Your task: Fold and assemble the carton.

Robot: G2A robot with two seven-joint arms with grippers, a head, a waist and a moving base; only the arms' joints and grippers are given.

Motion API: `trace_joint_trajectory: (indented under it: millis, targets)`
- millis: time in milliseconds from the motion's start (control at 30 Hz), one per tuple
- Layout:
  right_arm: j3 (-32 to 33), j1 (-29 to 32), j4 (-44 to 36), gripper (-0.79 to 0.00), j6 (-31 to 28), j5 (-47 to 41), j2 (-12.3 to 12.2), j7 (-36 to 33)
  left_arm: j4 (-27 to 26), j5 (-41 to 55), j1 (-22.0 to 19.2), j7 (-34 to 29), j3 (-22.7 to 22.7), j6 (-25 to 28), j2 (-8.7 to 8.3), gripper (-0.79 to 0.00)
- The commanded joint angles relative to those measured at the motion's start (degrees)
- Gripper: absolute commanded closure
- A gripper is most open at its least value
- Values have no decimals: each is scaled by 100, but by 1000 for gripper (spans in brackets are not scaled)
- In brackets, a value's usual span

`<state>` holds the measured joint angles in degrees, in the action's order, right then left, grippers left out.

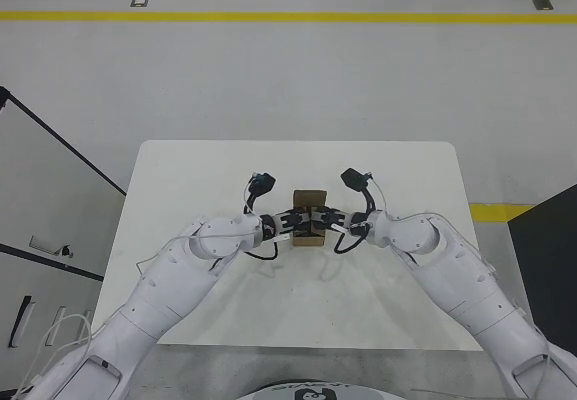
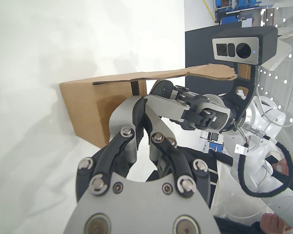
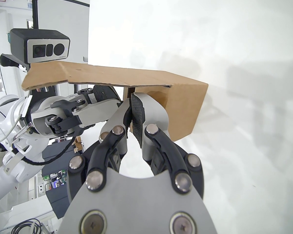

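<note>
A small brown carton (image 1: 309, 198) stands in the middle of the white table (image 1: 198, 190). One long flap (image 2: 200, 71) stands up from its far top edge behind both grippers. My left gripper (image 1: 296, 222) comes at the carton's open top from the left, its pads (image 2: 139, 109) pressed together at the wall edge. My right gripper (image 1: 325, 222) comes from the right, shut with a thin strip of cardboard between its pads (image 3: 136, 113). The two grippers almost touch in front of the flap (image 3: 88, 74). The carton's closed side (image 3: 185, 105) faces away from both.
Bare table surface lies all round the carton, widest toward the near edge (image 1: 298, 330). A grey cabinet with a dark top (image 1: 18, 190) stands off the table's left side, and a dark panel (image 1: 568, 270) off its right.
</note>
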<state>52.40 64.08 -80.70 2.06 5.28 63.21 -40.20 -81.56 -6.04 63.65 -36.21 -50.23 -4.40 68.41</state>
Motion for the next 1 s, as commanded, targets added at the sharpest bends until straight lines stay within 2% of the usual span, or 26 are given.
trace_joint_trajectory:
  millis: [0,367,967]
  targets:
    - [-16,-13,-10,0,24,45,10,22,6,-22,-4,9,5,-9,7,0]
    - [-161,-132,126,0,288,198,102,54,155,-165,-55,-13,58,-139,55,0]
    - [12,-10,-37,0,239,236,116,33,180,-221,-35,-60,12,-237,99,0]
